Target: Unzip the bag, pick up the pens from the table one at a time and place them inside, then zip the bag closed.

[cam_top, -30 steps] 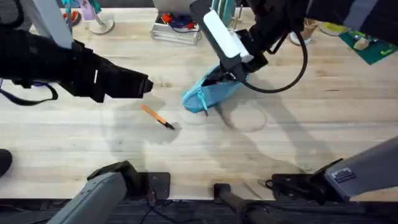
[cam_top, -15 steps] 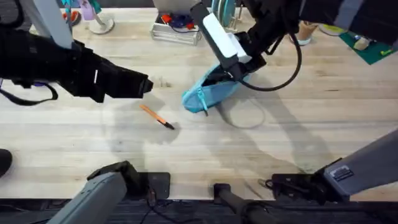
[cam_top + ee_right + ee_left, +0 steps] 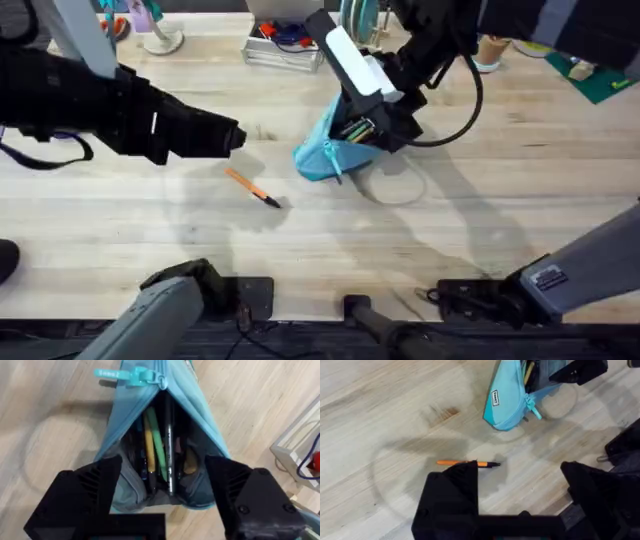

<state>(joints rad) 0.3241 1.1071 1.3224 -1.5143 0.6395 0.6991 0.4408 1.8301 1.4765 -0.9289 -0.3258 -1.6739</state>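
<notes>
Light blue bag [image 3: 200, 405] unzipped, pens inside; right tool [image 3: 162, 485] spread wide, empty, in opening.

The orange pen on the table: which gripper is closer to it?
Left. The left gripper hovers some way from the orange pen; the right gripper is farther off, open in the bag's opening.
</notes>
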